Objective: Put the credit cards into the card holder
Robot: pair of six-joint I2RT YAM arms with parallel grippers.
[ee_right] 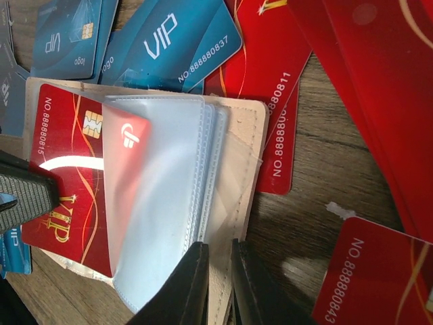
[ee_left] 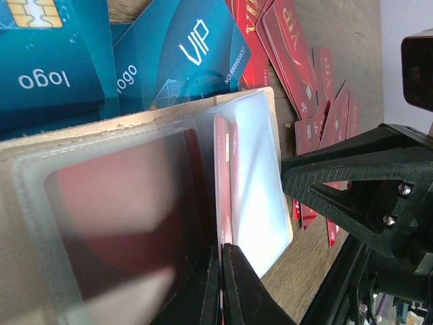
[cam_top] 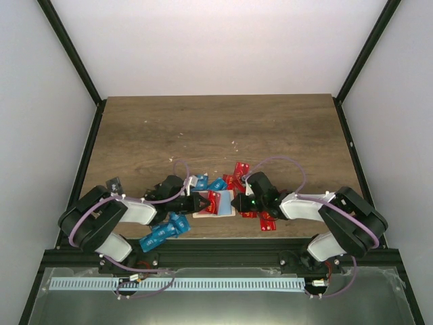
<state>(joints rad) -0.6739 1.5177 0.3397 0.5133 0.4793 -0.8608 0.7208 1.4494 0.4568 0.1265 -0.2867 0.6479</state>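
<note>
Lower left of the top view: loose blue credit cards [cam_top: 164, 231] on the worktop [cam_top: 203, 128], apart from the main pile. My left hand [ee_left: 221, 252] is clenched hard over the left side of the card holder [ee_right: 241, 169], a red card pinched between the fingers. The holder lies open mid-frame between my two hands. This red card [ee_right: 67, 156], chip showing, sits partway in a sleeve, with the clear sleeves [ee_right: 162, 176] bowed up over it. Blue VIP cards [ee_right: 169, 40] lie against its upper edge. My right hand [ee_right: 218, 249] is nipped onto the holder's beige edge, fingers nearly together. Right of that: red credit cards [cam_top: 267, 222], scattered, some overlapping.
</note>
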